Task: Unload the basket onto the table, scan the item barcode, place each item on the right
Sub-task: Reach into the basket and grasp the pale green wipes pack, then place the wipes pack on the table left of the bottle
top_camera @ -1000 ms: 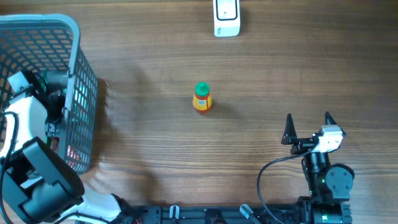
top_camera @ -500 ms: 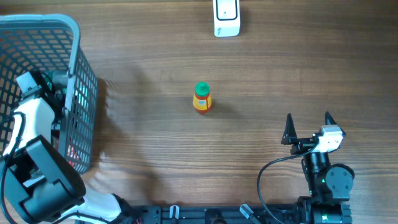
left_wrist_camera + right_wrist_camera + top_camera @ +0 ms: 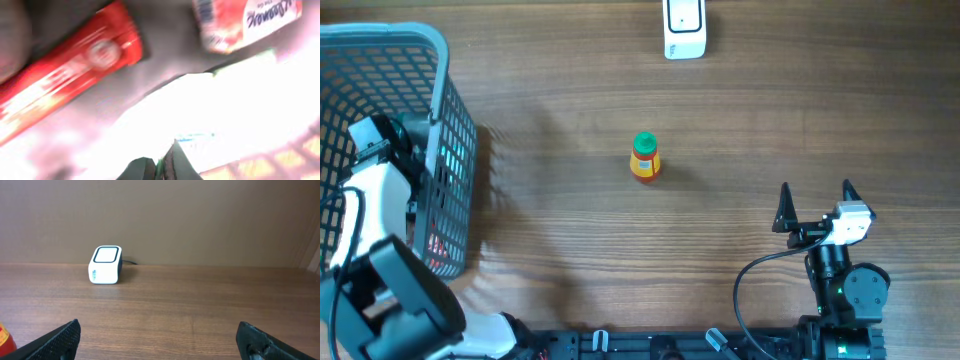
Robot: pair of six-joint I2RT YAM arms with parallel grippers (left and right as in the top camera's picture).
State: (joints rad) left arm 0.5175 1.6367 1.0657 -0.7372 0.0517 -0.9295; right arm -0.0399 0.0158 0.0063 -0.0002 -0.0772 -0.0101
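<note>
My left gripper (image 3: pixel 162 161) is down inside the grey basket (image 3: pixel 438 60). Its jaws are shut, and a thin green edge of a glare-white packet (image 3: pixel 200 115) shows between them. A long red packet (image 3: pixel 65 85) and a red-and-white packet with a barcode (image 3: pixel 245 22) lie beside it. In the overhead view the left arm (image 3: pixel 378 185) shows, reaching into the basket. The white barcode scanner (image 3: pixel 684 28) (image 3: pixel 105 264) stands at the far edge of the table. My right gripper (image 3: pixel 815 200) (image 3: pixel 160 340) rests open at the front right with nothing between its fingers.
A small orange bottle with a green cap (image 3: pixel 645 157) stands upright mid-table, its edge just visible as the bottle (image 3: pixel 4 339) at the lower left of the right wrist view. The basket's tall mesh wall (image 3: pixel 455 180) encloses the left arm.
The left gripper has shut inside the basket, and its wrist barely moved in the overhead view. The right arm, bottle and scanner have not moved.
</note>
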